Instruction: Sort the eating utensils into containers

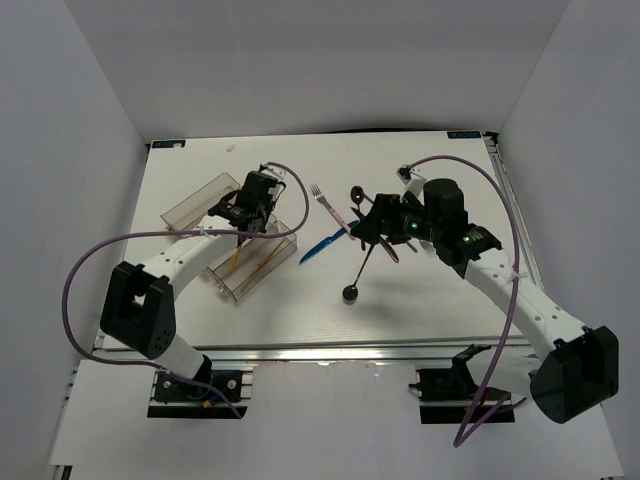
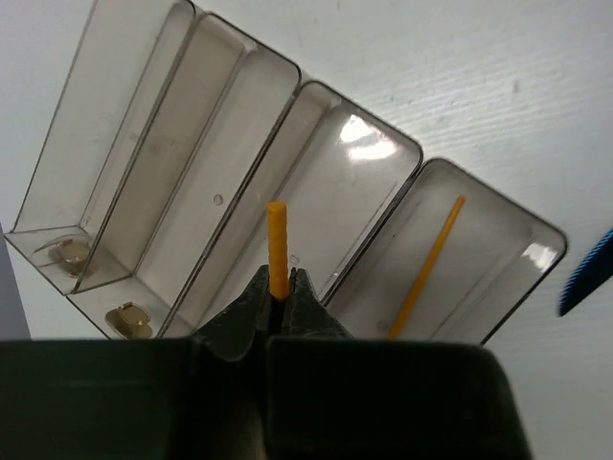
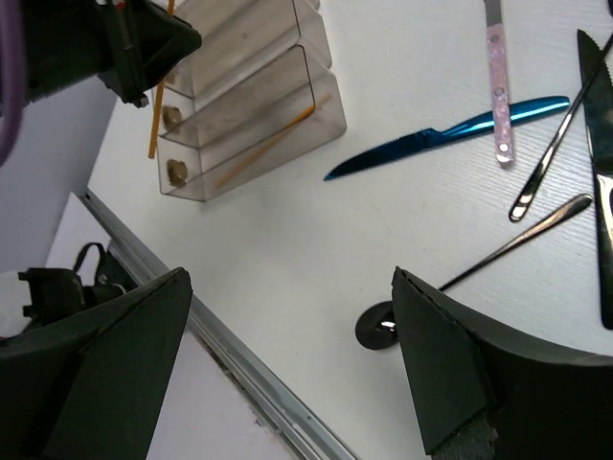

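White table (image 1: pixel 430 320) inside white panel walls (image 1: pixel 320 60); aluminium rail (image 1: pixel 330 352) along near edge; soft even light

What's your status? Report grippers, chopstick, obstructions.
Left gripper shut on orange chopstick, above clear tray. Right gripper open, empty. Second orange chopstick already in end compartment. Nothing blocking.

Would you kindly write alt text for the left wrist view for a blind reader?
The left gripper pinches an orange stick above a clear divided tray. A second orange stick lies in its rightmost compartment; a blue knife tip shows at right.
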